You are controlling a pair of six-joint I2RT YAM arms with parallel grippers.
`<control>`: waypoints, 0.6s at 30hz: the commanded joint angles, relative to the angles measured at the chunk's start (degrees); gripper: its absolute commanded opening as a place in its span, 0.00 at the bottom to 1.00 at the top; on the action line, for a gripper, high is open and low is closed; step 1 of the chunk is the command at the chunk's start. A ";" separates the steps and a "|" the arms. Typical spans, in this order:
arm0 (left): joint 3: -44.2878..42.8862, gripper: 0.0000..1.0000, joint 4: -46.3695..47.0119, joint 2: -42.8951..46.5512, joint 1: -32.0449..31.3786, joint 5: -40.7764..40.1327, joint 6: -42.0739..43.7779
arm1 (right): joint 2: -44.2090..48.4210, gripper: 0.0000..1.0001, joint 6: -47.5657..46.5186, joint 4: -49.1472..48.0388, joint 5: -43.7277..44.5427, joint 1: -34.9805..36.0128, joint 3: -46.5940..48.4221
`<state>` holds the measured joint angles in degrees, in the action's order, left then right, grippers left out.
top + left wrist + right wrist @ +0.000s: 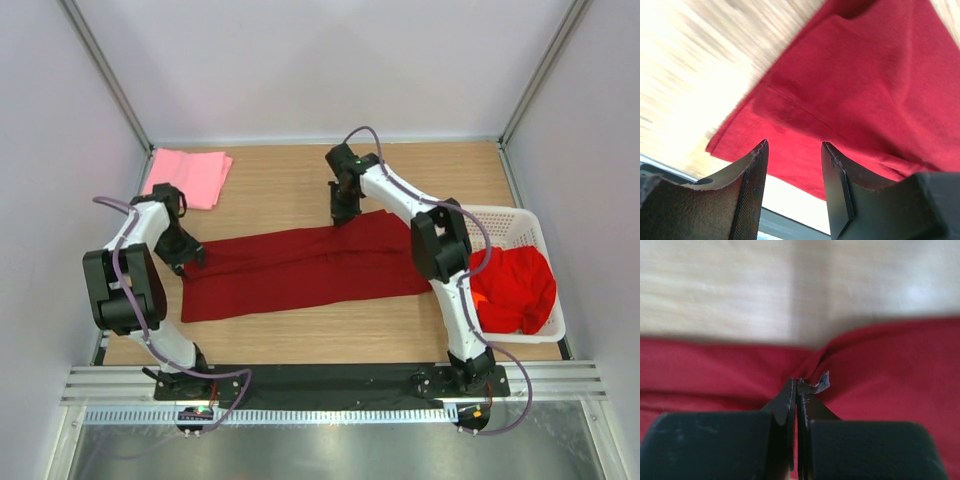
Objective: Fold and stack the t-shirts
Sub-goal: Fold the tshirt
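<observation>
A dark red t-shirt (300, 270) lies as a long folded band across the middle of the table. My right gripper (343, 215) is at its far edge, near the middle. In the right wrist view this gripper (797, 381) is shut, and the cloth (890, 365) puckers up into its tips. My left gripper (190, 262) hangs over the band's left end. Seen from the left wrist, it (792, 147) stands open just above the shirt's corner (850, 80), with nothing pinched. A folded light pink t-shirt (190, 177) lies at the back left.
A white slotted basket (520, 215) at the right edge holds a crumpled bright red t-shirt (515, 285), with a bit of orange cloth (483, 300) under it. White walls enclose the wooden table on three sides.
</observation>
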<state>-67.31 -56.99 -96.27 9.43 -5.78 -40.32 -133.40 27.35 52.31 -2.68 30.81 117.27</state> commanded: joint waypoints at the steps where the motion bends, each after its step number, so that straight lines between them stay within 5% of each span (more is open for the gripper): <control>1: -2.65 0.48 -1.81 -0.76 0.85 -1.60 -0.38 | 11.49 0.01 1.73 1.65 -0.40 1.09 -6.95; 14: -2.65 0.47 -0.58 -2.26 1.90 -1.51 1.29 | 30.21 0.04 10.96 -5.46 -5.40 6.19 -38.67; 18: -2.04 0.47 0.12 -1.99 1.82 -1.78 1.91 | 31.89 0.14 11.06 -8.19 -11.89 6.72 -45.45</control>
<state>-68.77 -57.56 -98.63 10.83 -6.68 -39.64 -104.99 36.49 47.18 -8.91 37.50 75.42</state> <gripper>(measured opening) 0.472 0.119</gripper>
